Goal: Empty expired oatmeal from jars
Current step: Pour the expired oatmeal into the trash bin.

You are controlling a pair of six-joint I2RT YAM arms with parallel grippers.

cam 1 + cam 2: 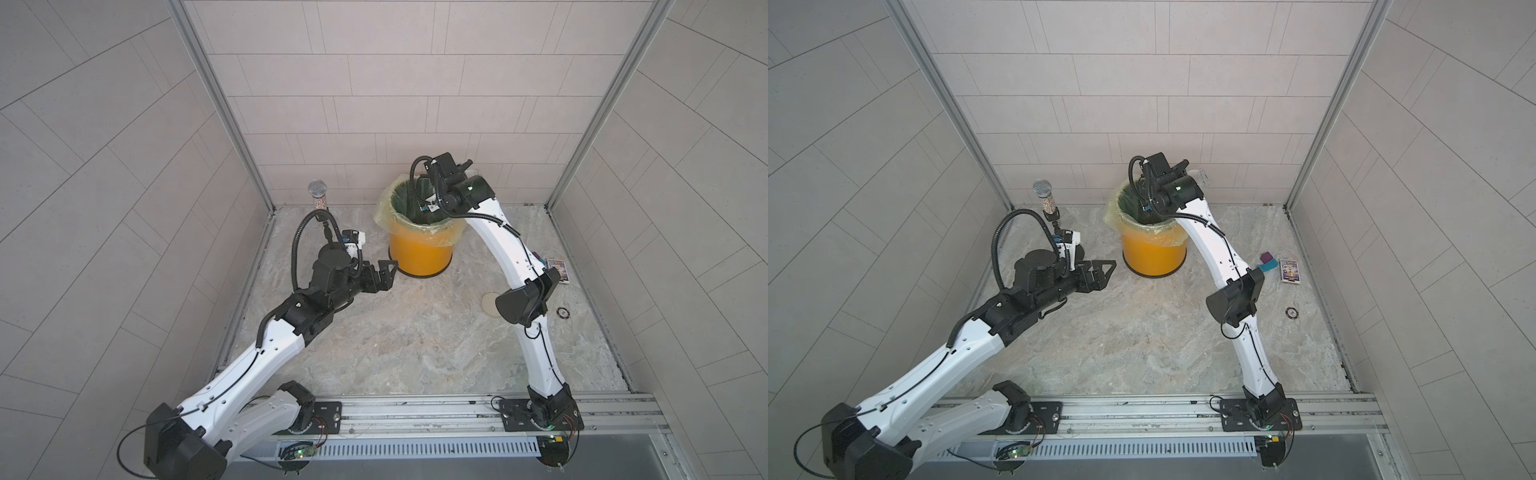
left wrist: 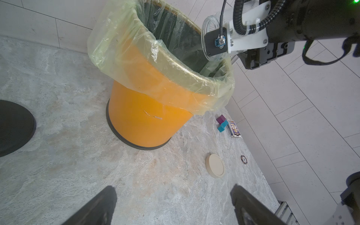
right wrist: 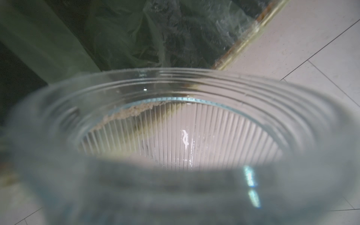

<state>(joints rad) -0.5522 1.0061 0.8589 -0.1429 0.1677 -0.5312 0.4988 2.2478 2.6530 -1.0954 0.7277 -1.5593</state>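
My right gripper [image 1: 1187, 169] is shut on the clear ribbed jar [image 2: 208, 23], holding it tipped on its side over the far rim of the orange bin [image 1: 419, 253], mouth toward the bin. The right wrist view looks through the jar [image 3: 175, 87]. Only a thin strip of pale oatmeal [image 3: 132, 112] clings inside it; the gripper's fingers are hidden behind blurred glass. The cream lid [image 2: 215, 165] lies flat on the table [image 1: 395, 332] near the right arm's elbow. My left gripper [image 1: 384, 272] hangs open and empty just left of the bin's base.
The bin has a yellowish liner [image 2: 136, 48] folded over its rim. A microphone on a black stand [image 1: 318, 193] rises at the back left. A card box [image 1: 1289, 270], purple and teal blocks [image 1: 1266, 262] and a small round token [image 1: 1291, 311] lie at the right.
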